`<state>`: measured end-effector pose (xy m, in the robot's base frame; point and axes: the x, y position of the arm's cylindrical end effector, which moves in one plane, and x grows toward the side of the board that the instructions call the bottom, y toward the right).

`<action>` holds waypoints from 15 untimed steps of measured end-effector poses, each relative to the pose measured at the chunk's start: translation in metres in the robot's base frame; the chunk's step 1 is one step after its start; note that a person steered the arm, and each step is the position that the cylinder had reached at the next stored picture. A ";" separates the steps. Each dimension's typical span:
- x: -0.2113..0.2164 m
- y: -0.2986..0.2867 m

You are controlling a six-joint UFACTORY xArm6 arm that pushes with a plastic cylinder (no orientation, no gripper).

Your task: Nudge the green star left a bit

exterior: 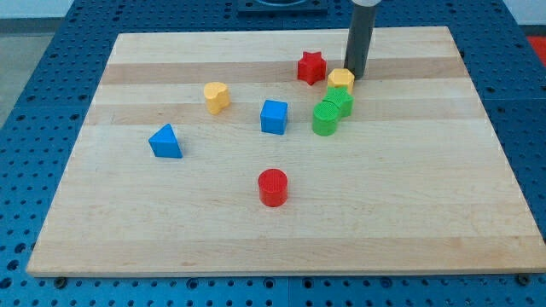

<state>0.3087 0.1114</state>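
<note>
The green star (339, 102) sits right of the board's middle, touching a green round block (324, 119) at its lower left and a yellow block (341, 80) just above it. My tip (356, 75) rests on the board just to the right of the yellow block and above the right of the green star. The rod rises straight up out of the view's top.
A red star (311, 66) lies left of the yellow block. A blue cube (274, 117), a yellow heart-like block (217, 96), a blue triangle (165, 141) and a red cylinder (273, 187) are spread over the wooden board (128, 230).
</note>
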 end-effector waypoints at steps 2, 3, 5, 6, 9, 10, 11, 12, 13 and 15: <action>0.007 0.000; 0.007 0.000; 0.006 0.016; 0.006 0.038; 0.070 0.045; 0.070 0.035; 0.070 0.024; 0.070 0.017; 0.070 0.012; 0.070 0.003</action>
<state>0.3791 0.1144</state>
